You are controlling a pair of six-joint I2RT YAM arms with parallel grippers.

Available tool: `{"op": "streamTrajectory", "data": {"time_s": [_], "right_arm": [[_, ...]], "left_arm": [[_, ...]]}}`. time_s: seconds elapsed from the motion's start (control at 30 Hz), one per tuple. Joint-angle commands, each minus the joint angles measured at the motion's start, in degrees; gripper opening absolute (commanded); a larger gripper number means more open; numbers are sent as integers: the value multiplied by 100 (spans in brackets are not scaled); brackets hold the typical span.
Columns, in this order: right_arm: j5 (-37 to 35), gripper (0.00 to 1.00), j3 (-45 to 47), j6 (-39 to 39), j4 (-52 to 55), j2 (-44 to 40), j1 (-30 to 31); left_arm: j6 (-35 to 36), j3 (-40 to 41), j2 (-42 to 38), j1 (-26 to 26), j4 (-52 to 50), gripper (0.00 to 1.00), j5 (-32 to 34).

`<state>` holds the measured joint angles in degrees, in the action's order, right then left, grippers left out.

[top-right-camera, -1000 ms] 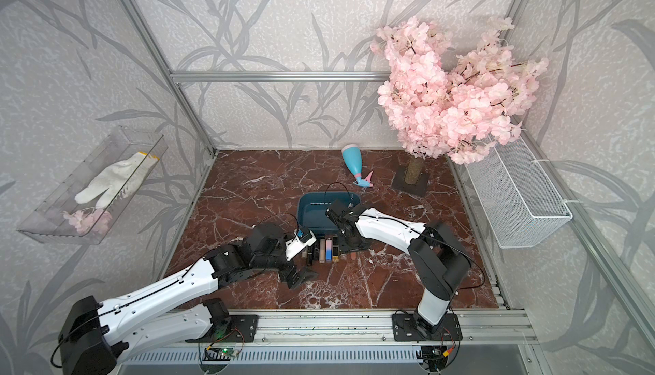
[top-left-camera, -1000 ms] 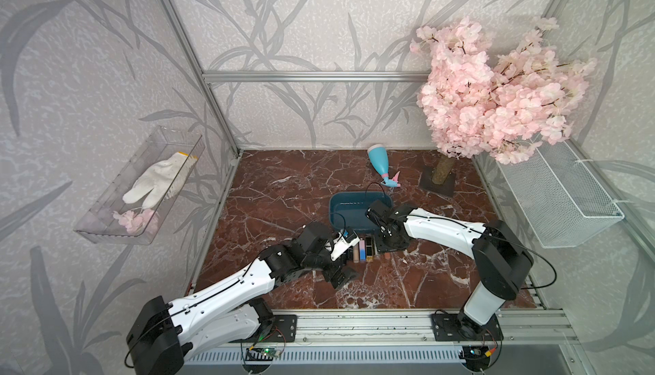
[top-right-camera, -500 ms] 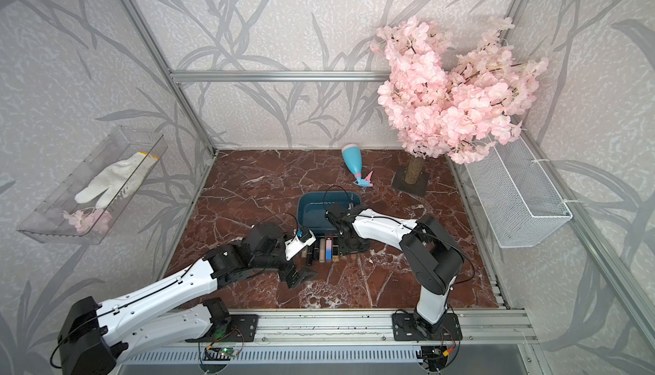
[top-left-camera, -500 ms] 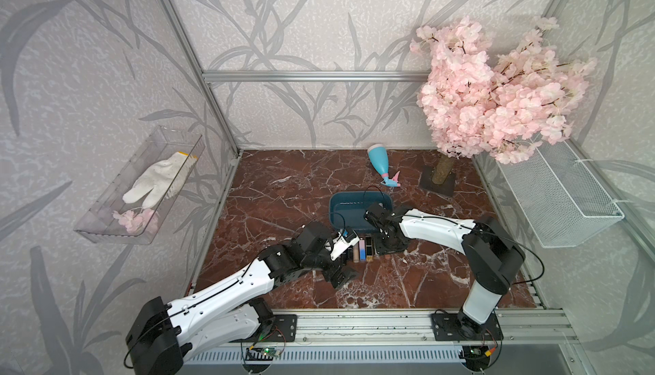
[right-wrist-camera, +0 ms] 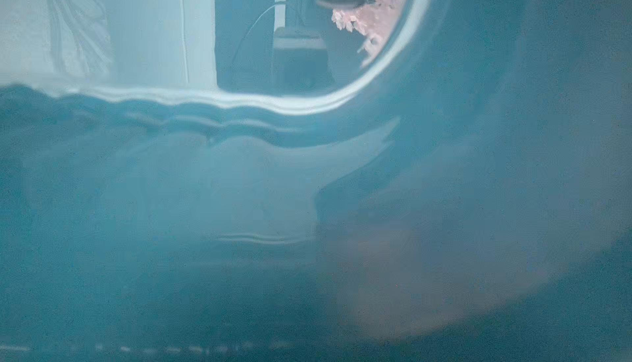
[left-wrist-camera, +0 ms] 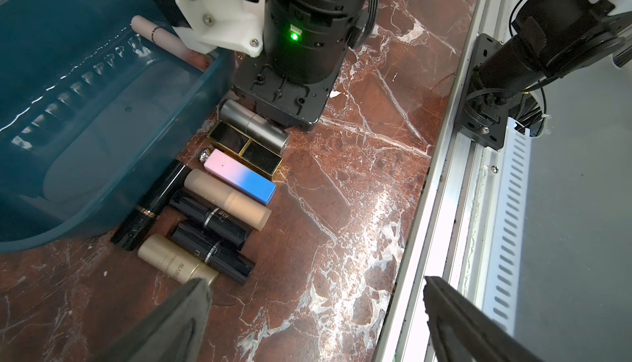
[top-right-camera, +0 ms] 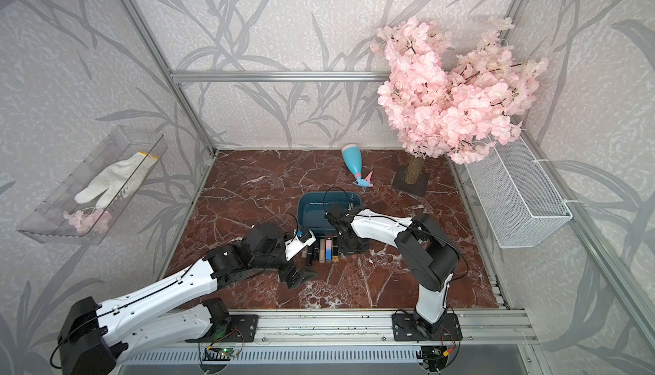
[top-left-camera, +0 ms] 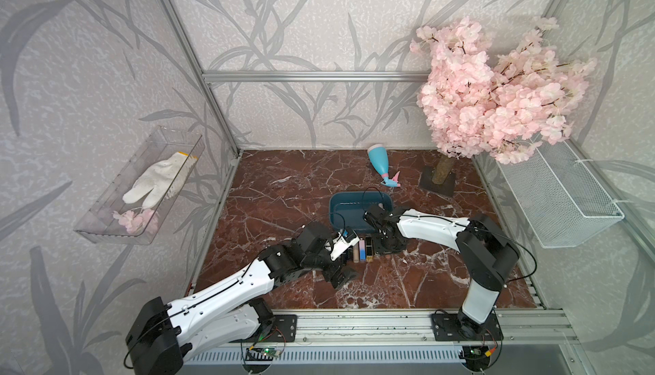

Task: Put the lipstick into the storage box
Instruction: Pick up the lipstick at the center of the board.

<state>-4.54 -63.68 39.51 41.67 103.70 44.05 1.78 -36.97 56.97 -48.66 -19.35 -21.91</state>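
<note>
Right hand (top-left-camera: 388,248) stands down beside the silver cylindrical lipstick (left-wrist-camera: 254,126); whether it grips is hidden. Best lift straight up, clearing the dark teal plastic storage box (left-wrist-camera: 213,80) wall alongside. Left hand (left-wrist-camera: 314,312) is spread wide, empty.

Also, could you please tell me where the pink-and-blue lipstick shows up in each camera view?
In a top view: the pink-and-blue lipstick, in the row beside the storage box.
In a top view: same row, beside the box.
Left wrist, between the beige lipstick and the black-and-gold lipstick.
Right wrist: not in it.
Shared landmark: the storage box.
</note>
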Motion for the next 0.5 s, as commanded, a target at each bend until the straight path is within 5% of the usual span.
{"op": "streamTrajectory", "data": {"time_s": [0.0, 0.47], "right_arm": [[-258, 15, 43, -13, 106, 62, -72], [-399, 13, 108, -63, 1381, -1791, -254]], "left_arm": [[67, -125, 26, -20, -113, 100, 38], [285, -788, 421, -25, 98, 100, -32]]}}
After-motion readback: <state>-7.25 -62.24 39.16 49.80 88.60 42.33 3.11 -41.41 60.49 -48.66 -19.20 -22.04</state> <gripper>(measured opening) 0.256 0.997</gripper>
